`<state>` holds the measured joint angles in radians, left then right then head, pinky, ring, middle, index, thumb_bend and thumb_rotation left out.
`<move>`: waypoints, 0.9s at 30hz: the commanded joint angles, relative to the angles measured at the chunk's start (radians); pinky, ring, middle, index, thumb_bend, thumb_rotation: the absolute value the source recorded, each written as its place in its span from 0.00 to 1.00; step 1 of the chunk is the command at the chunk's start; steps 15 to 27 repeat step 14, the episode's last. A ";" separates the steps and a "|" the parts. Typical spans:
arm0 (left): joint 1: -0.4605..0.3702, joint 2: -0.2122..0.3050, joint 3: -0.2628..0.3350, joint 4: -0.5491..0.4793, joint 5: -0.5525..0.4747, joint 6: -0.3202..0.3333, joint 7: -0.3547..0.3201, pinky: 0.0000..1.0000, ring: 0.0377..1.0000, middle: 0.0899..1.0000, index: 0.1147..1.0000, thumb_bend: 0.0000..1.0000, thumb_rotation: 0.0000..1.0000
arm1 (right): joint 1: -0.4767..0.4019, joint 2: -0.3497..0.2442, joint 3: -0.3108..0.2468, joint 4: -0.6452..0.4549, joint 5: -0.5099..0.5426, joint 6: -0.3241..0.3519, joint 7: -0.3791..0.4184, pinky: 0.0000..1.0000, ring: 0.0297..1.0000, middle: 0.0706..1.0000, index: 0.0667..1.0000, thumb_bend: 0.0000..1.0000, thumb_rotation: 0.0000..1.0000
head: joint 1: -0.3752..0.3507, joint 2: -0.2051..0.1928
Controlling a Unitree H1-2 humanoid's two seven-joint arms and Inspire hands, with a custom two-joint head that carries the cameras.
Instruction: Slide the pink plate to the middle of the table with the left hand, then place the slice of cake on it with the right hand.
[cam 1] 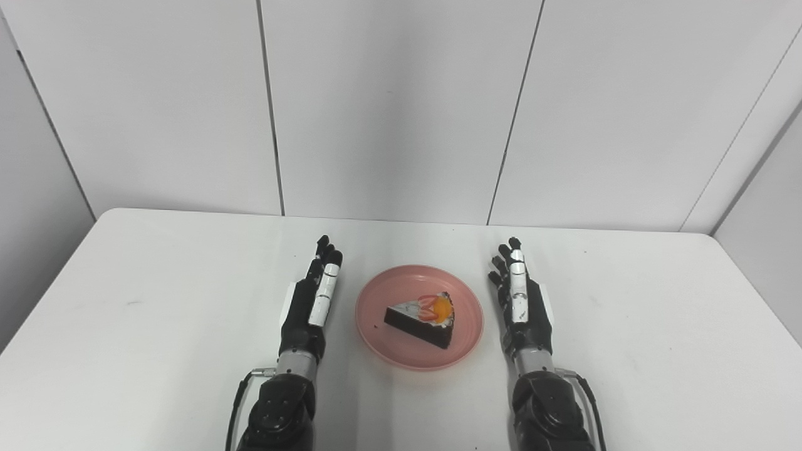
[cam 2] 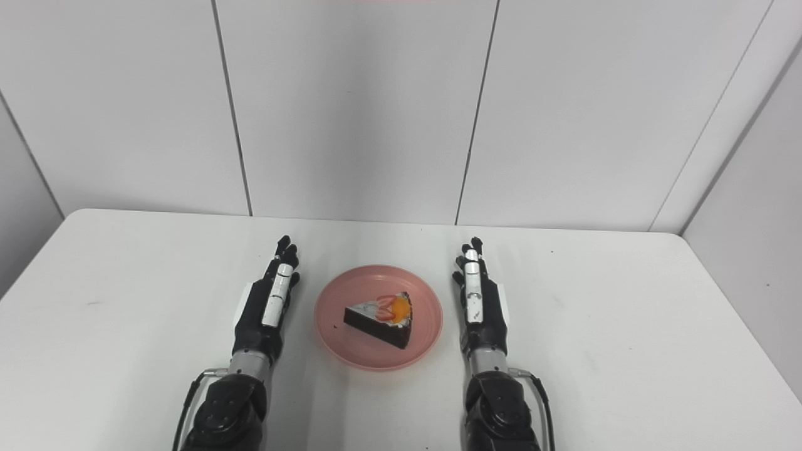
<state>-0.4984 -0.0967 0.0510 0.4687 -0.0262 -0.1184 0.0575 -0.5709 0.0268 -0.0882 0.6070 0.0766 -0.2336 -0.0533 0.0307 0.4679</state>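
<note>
A round pink plate (cam 1: 418, 317) with a shallow raised rim sits near the middle of the white tabletop (cam 1: 144, 326), a little toward the near edge. On it lies a wedge-shaped slice of dark chocolate cake (cam 1: 423, 318), its pointed end aimed to the picture's left and its broad back toward the right. The top of the slice is covered with white icing and carries a red strawberry piece and an orange fruit piece near the broad end.

The black-and-white left hand (cam 1: 312, 300) rests just beside the plate's left rim, apart from it, with its fingers (cam 1: 326, 285) stretched out straight and pointing away toward the far wall, holding nothing. The black-and-white right hand (cam 1: 523, 300) lies just beside the plate's right rim in the mirrored pose, also not touching the plate, its fingers (cam 1: 515, 275) likewise extended and empty. Both forearms enter from the bottom edge, with black cables looping at the wrists. Pale grey wall panels (cam 1: 395, 106) stand behind the tabletop.
</note>
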 commanded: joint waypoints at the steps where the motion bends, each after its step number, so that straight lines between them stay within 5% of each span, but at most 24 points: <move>1: -0.001 -0.012 0.000 0.016 -0.008 0.016 0.011 1.00 1.00 1.00 1.00 0.76 0.91 | 0.046 0.003 0.005 0.021 -0.012 -0.040 -0.010 0.97 0.96 0.96 1.00 0.80 1.00 | 0.002 0.001; 27: 0.004 -0.019 0.013 0.011 -0.016 0.005 0.009 1.00 1.00 1.00 1.00 0.73 0.92 | 0.051 0.002 0.000 0.014 -0.009 -0.033 -0.001 0.97 0.95 0.96 0.99 0.80 1.00 | 0.002 0.004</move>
